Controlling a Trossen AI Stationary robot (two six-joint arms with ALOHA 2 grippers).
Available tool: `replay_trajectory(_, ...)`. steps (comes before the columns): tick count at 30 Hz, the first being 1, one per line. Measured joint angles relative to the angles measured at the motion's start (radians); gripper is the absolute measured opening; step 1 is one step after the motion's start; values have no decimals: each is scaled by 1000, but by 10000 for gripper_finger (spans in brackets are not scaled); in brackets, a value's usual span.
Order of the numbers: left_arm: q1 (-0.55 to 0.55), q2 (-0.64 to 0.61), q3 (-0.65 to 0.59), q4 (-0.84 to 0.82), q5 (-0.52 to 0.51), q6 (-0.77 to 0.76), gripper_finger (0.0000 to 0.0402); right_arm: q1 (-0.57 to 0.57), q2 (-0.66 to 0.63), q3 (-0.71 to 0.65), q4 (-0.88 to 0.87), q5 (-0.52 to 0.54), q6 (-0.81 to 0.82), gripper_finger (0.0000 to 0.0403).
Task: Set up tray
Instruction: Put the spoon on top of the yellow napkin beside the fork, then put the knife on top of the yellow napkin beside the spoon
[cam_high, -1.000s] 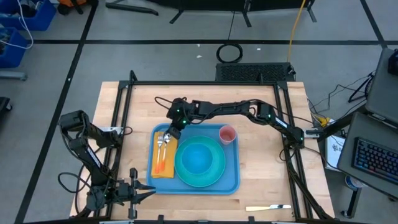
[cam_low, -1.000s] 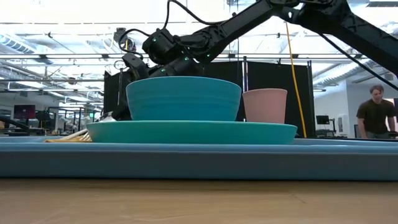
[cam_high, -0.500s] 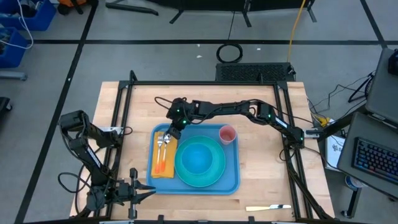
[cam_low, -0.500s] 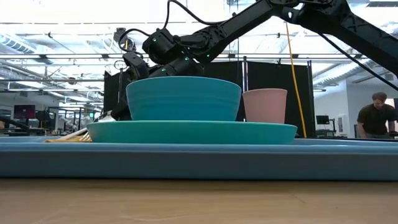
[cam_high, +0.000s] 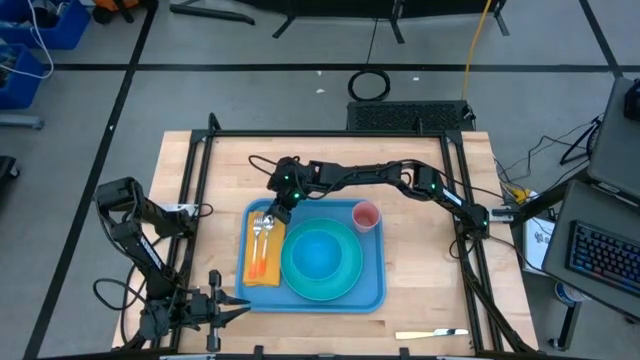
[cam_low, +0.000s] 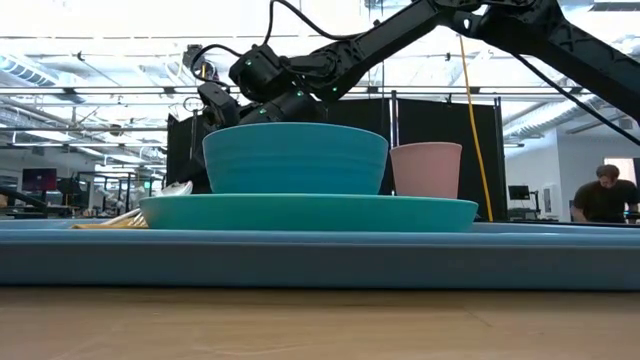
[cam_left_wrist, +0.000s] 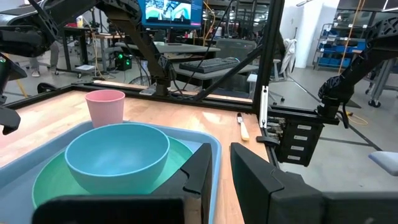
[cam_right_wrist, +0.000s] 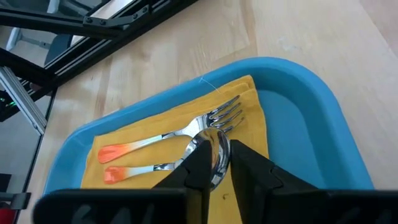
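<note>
Big light-blue plastic tray (cam_high: 372, 293) sits mid-table w/ yellow-orange napkin (cam_right_wrist: 249, 99), fork and spoon (cam_right_wrist: 214, 152) on it. My right gripper (cam_right_wrist: 214, 163) is over the spoon bowl, fingers slightly apart: releasing, I think. Next: close again. Left gripper (cam_left_wrist: 221, 163) parked at the table's near-left edge, fingers nearly together, empty.

No legible text, label, brand, number or sign anywhere in view.

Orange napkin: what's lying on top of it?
On the orange napkin, a fork and a spoon lie side by side, both orange-handled. The right pincer sits over the spoon's bowl, partly covering it.
</note>
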Motion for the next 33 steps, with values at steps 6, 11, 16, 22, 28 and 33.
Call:
replay_trajectory(6, 0, 0, 0, 0, 0, -3, 63, 0, 0, 0, 7, 0, 0, 68)
replay_trajectory(11, 0, 0, 0, 0, 0, -3, 63, 0, 0, 0, 29, -1, -3, 76)
replay_trajectory(16, 0, 0, 0, 0, 0, -3, 63, 0, 0, 0, 50, -2, 5, 84)
replay_trajectory(22, 0, 0, 0, 0, 0, -3, 63, 0, 23, 1, 50, -5, 17, 100)
replay_trajectory(28, 0, 0, 0, -26, 0, -31, 63, 0, 39, 0, 62, -4, 3, 121)
replay_trajectory(33, 0, 0, 0, -31, 0, -36, 63, 2, 27, 0, 128, -7, -8, 125)
